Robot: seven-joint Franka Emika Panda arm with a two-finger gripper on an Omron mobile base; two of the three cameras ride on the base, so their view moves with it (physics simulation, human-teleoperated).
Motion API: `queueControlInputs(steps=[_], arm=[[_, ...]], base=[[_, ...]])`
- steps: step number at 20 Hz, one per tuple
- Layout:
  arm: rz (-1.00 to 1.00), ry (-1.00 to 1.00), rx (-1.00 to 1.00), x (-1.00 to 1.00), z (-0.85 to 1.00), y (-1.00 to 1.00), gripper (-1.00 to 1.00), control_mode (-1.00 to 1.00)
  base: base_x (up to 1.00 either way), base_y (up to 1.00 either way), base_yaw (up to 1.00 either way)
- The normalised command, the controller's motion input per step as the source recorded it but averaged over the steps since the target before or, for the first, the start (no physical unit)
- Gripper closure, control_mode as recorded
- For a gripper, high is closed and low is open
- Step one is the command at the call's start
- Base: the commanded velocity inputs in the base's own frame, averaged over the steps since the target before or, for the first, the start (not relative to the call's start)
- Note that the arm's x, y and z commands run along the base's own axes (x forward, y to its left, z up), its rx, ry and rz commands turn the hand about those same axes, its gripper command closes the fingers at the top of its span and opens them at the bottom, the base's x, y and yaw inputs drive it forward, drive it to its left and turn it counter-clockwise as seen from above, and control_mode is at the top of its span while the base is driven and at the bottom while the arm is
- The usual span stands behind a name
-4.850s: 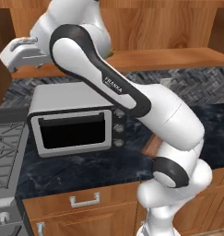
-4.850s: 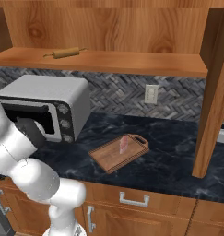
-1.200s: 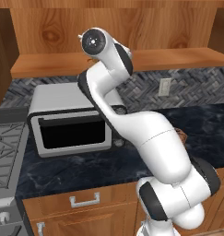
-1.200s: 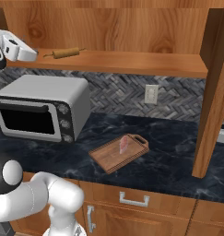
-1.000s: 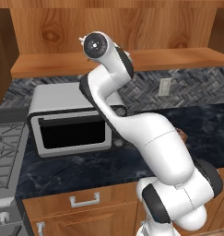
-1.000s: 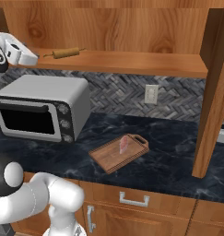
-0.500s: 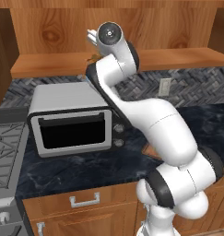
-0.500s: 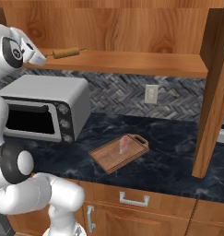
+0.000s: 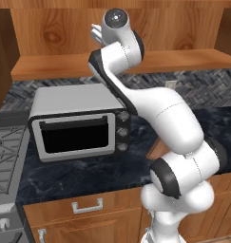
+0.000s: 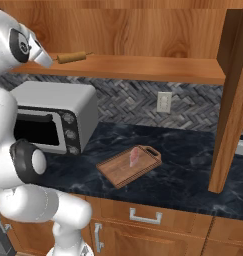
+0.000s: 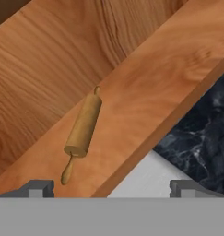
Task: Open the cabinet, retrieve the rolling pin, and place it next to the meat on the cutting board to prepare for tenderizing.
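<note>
The gripper is open wide and holding nothing, up by the cabinet shelf, because the rolling pin lies just ahead of it, ready to be grabbed.

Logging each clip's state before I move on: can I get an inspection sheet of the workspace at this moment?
Surface: dark marbled counter.
Job's things: cabinet open, rolling pin lying on its shelf; meat on the cutting board, on the counter.
Clutter: toaster oven on the counter, left of the board.
Grippers: gripper open, empty, facing the rolling pin, not touching it.
Cables: nothing seen.
Surroundings: patterned backsplash with wall outlet; stove left of the toaster oven; drawers below the counter.
</note>
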Motion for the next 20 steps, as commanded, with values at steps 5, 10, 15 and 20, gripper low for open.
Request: queueControlInputs(steps=[5,10,15,20], arm=[[0.00,0.00,0.00,0.04,0.00,0.00,-1.00,-1.00],[0.00,0.00,0.00,0.02,0.00,0.00,-1.00,-1.00],[0.01,0.00,0.00,0.00,-0.02,0.00,-1.00,-1.00],[0.06,0.01,0.00,0.08,-0.04,-0.05,-1.00,-1.00]], base=[[0.00,0.00,0.00],[0.00,0.00,0.00],[0.00,0.00,0.00],[0.00,0.00,0.00]])
